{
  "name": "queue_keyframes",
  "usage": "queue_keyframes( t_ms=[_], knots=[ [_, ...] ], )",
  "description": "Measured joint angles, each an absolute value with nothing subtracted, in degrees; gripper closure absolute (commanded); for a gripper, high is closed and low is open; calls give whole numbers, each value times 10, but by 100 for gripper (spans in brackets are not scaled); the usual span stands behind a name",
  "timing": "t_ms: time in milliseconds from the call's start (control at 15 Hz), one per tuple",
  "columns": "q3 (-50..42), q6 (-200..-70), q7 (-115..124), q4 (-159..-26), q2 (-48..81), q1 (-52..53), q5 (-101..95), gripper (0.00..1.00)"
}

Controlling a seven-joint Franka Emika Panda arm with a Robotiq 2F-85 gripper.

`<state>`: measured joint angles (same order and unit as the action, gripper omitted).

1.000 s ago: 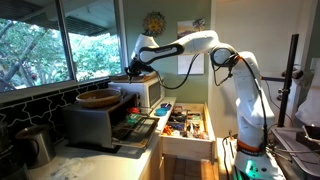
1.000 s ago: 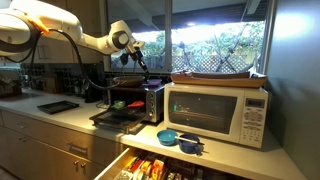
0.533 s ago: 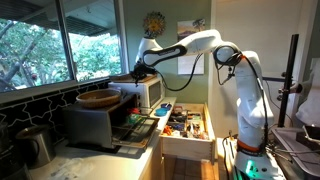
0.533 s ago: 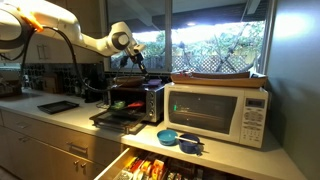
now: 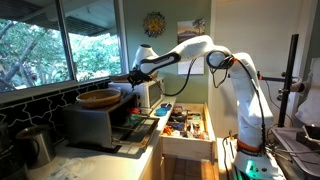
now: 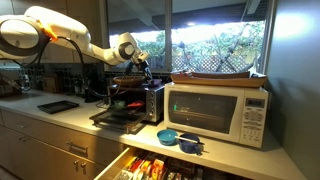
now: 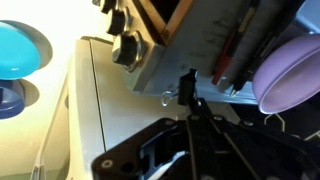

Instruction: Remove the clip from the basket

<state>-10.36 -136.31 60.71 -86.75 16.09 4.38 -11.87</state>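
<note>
Clip (image 7: 184,90) – where's it sitting rn? (Op)

It's hanging at the tip of your gripper (image 7: 188,108), which is looking clenched on it, wire loop sticking out sideways. You're hovering near the rim of the basket (image 5: 100,99), which is resting on top of the toaster oven (image 5: 95,125). Can't tell if you're over the rim or just past it, but imo the clip's riding clear of the basket. (Spotter)

What's threatening the carry? (Op)

You're pinching only a small bit of it, so a jerk or a knock vs the oven's edge could be twisting it loose. Then it'd prob be dropping onto the oven top or into the basket. (Spotter)

Which cam's helping? (Op)

Wrist cam's giving you the clip and the grip, but no basket. Exterior cams are showing you basket and arm, but the clip's too small to make out there. (Spotter)
</note>
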Motion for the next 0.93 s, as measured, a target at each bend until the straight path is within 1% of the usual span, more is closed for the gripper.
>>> queue_keyframes(
  t_ms=[800,867,933],
  knots=[
    [-93,-1362,611,-837,188,44,-118,98],
    [-93,-1358,611,-835,191,44,-118,72],
    [-93,-1352,611,-832,193,44,-118,71]
  ],
)
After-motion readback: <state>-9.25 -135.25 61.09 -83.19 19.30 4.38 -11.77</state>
